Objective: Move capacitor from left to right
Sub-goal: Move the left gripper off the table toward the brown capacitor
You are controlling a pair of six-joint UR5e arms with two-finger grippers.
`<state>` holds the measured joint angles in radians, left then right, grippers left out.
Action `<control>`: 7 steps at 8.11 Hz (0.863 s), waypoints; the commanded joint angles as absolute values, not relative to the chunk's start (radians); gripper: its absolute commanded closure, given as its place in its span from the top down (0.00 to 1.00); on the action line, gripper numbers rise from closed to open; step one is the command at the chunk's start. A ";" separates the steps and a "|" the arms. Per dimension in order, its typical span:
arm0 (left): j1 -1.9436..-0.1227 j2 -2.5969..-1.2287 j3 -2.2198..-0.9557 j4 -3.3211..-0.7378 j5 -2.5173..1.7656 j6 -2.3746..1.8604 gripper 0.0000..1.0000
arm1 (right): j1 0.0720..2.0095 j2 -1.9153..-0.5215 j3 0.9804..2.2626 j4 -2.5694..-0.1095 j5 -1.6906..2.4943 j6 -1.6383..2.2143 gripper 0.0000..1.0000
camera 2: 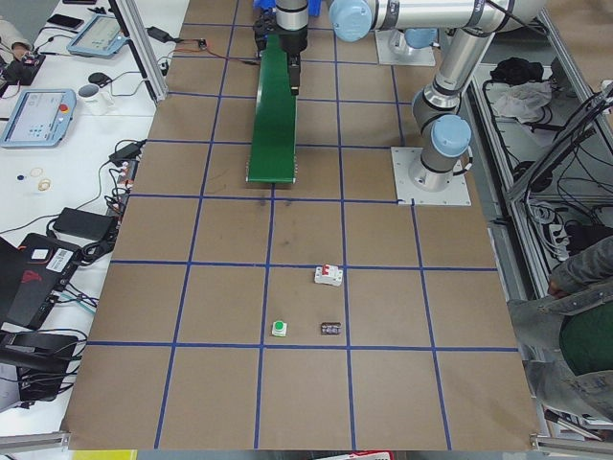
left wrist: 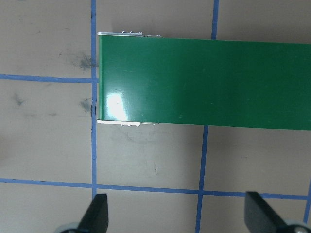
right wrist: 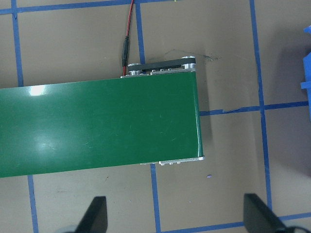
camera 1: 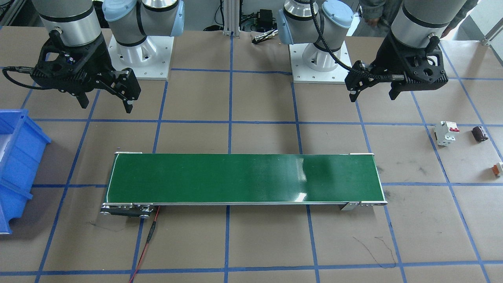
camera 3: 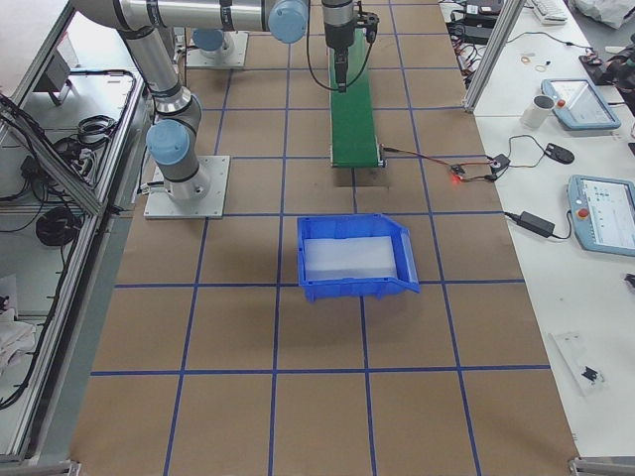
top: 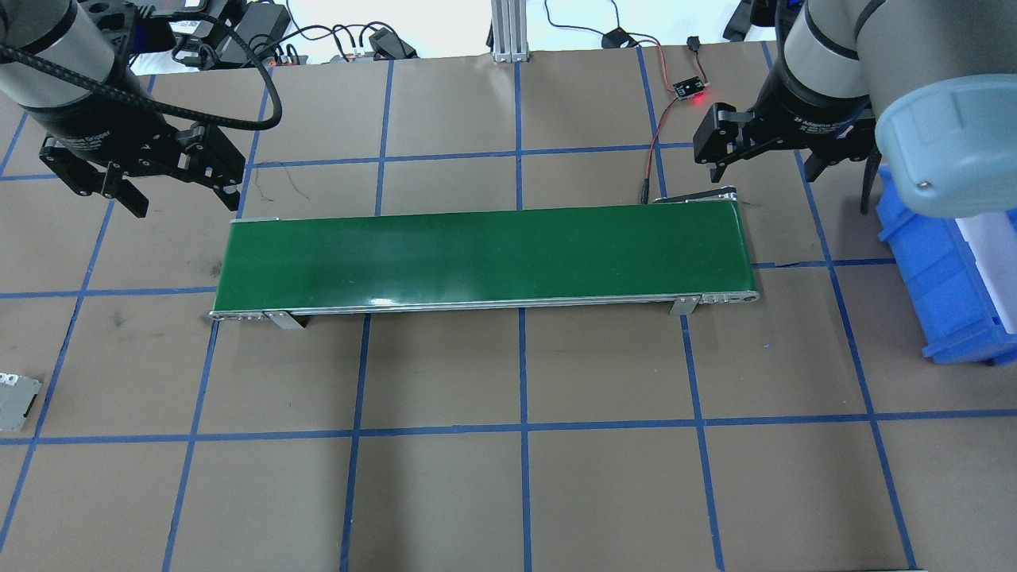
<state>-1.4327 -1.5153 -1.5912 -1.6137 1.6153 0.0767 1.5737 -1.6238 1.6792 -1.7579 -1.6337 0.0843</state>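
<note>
Neither arm has anything in hand. The left gripper (camera 1: 373,94) hangs with its jaws spread over bare table by one end of the green belt (camera 1: 243,179). The right gripper (camera 1: 106,105) hangs the same way at the other end, also spread and empty.

The capacitor (camera 1: 480,133) lies well outside the left jaws, past the outer finger on the side away from the belt and farther from the robot's base. It doesn't show between the fingers in my left wrist view.

The step in hand, as I judge it, is the reach. I'd swing the left gripper outward until the capacitor sits centred between the fingers, then descend straight. I think it lies on its side, though it's small in my views. So I'd turn the wrist to close across the round sleeve, since a nudge could roll it. The white breaker (camera 1: 447,133) sits near it on the belt side, so that finger needs clearance.

My count:
- one capacitor
- one breaker
- one small orange-and-white part (camera 1: 498,168)
- one belt
- one blue bin (camera 1: 15,165)
- two grippers
</note>
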 commanded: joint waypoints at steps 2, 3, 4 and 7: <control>-1.433 -1.516 -1.592 -1.614 1.615 0.077 1.00 | 1.574 -1.623 1.680 -1.759 -1.632 0.084 1.00; -1.431 -1.516 -1.591 -1.614 1.617 0.077 1.00 | 1.574 -1.623 1.680 -1.759 -1.632 0.084 1.00; -1.430 -1.516 -1.591 -1.612 1.618 0.077 1.00 | 1.574 -1.624 1.681 -1.759 -1.631 0.084 1.00; -1.375 -1.525 -1.594 -1.592 1.644 0.124 1.00 | 1.574 -1.624 1.683 -1.761 -1.614 0.092 1.00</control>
<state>-1.4175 -1.5196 -1.5927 -1.6061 1.6216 0.0938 1.5739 -1.6243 1.6811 -1.7602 -1.6208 0.0883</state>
